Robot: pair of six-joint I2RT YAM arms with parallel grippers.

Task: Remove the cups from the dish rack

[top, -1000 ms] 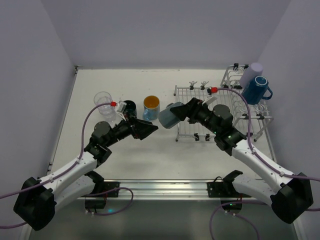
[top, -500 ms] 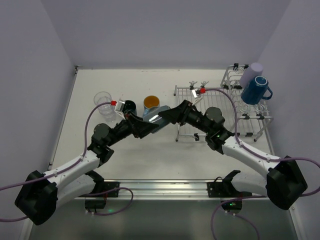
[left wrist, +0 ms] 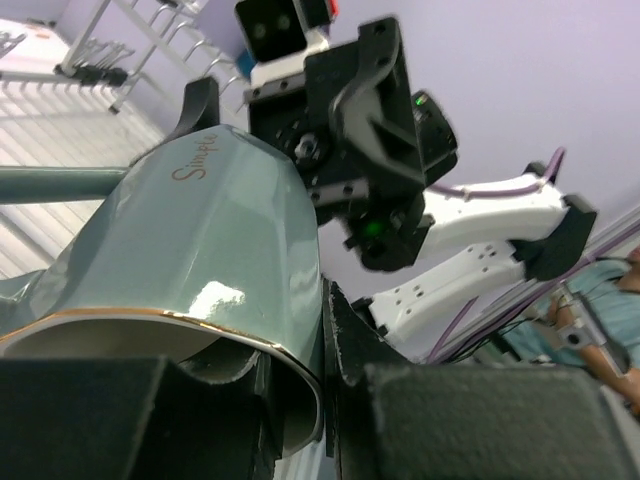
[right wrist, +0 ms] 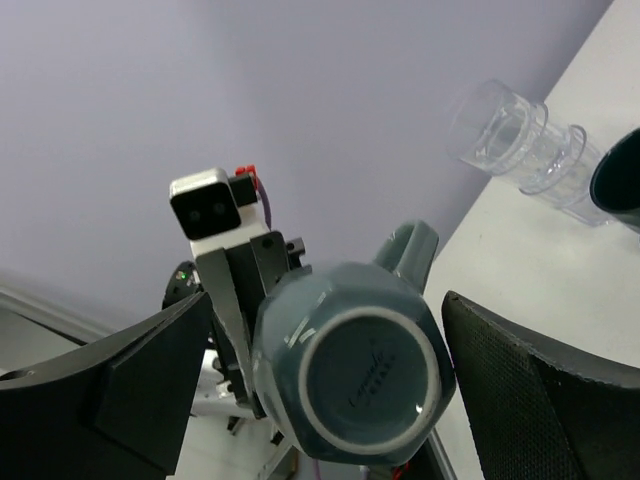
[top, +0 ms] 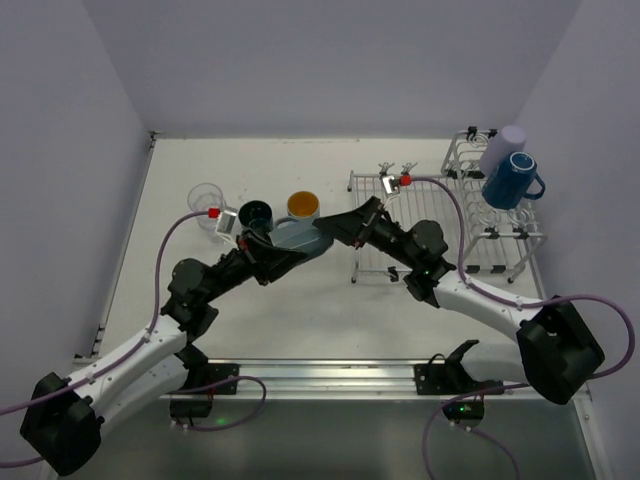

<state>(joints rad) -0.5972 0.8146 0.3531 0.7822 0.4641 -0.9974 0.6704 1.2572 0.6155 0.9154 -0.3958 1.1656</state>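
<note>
Between the two arms, left of the dish rack (top: pixel 372 262), the left jaws are closed on the rim of a light grey-teal mug (top: pixel 300 237). In the left wrist view one finger sits inside the mouth and the other finger (left wrist: pixel 430 420) presses the outer wall. The mug (left wrist: pixel 200 250) lies on its side with its base turned toward the right arm. The right jaws stand wide open to either side of that base. In the right wrist view there is a clear gap only on the left side of the mug (right wrist: pixel 350 375), so they hold nothing, and the handle points upward.

Just behind the held mug, a light blue mug with an orange inside (top: pixel 303 206) stands on the white surface (top: pixel 250 165). Beside it is a dark teal mug (top: pixel 258 213), and a clear ribbed glass (top: pixel 207 205) stands farther left.

At the far right, in the rack's taller basket end, a lavender tumbler (top: pixel 503 148) and a dark blue mug (top: pixel 512 180) remain, the two touching.
</note>
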